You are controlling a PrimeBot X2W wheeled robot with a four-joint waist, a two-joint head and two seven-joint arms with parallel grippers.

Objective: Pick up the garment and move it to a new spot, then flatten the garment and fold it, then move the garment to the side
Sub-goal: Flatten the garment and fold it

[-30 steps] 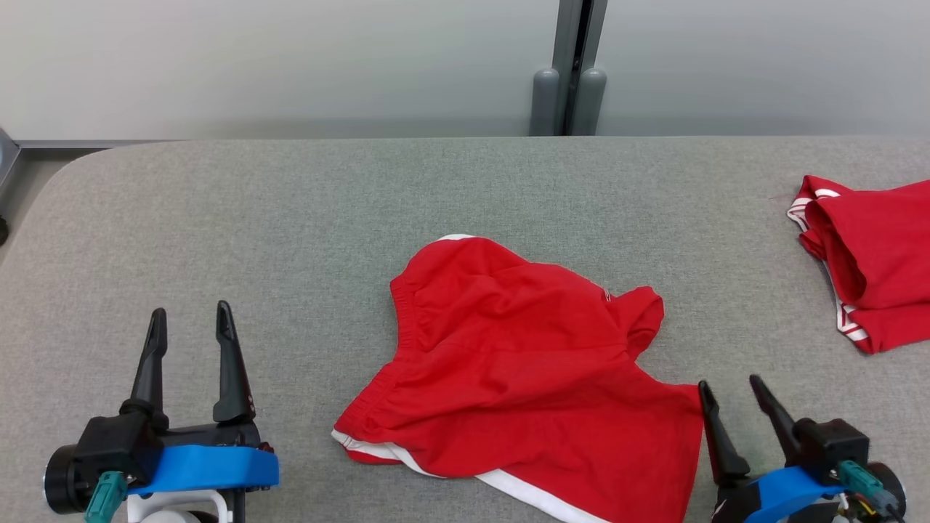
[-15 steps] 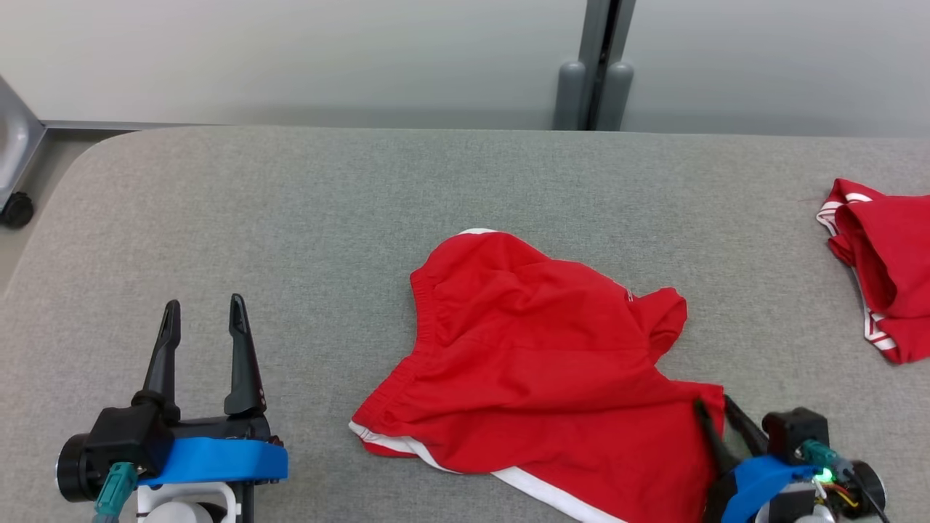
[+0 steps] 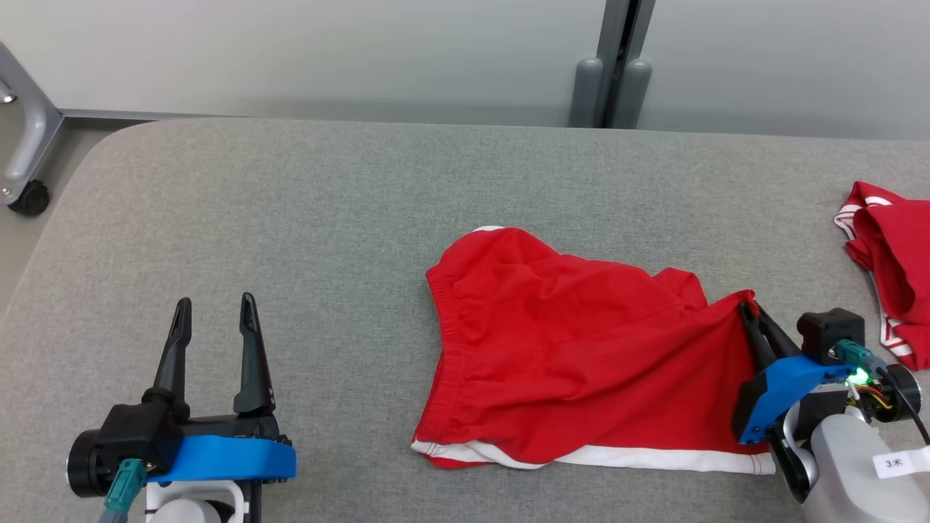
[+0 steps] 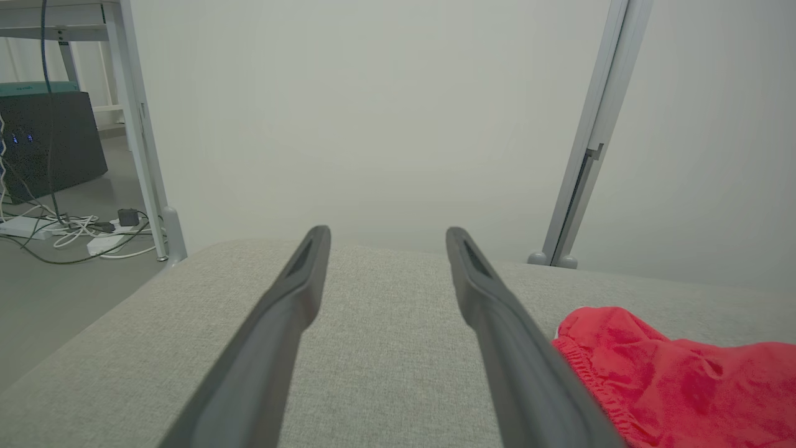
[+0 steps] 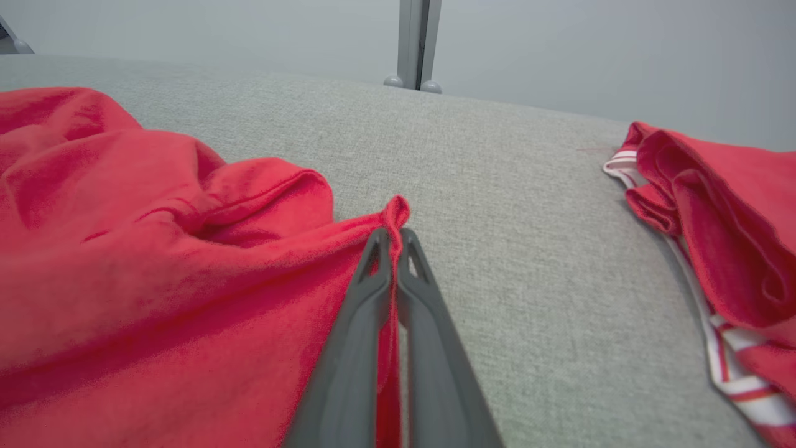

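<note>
Matt red cloth garment (image 3: pixel 581 356); rough grey fabric table (image 3: pixel 327 211).

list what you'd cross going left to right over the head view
caster wheel → left gripper, open → red shorts → right gripper, shut on the corner of the shorts → second red garment at the right edge

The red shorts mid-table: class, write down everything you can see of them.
The red shorts look like soft knit cloth, with a gathered elastic waistband on their left side and white trim along the near hem. They lie rumpled, partly spread, on the grey table. The right gripper is shut on their right edge, pinching it into a raised peak. Nothing else touches them.
</note>
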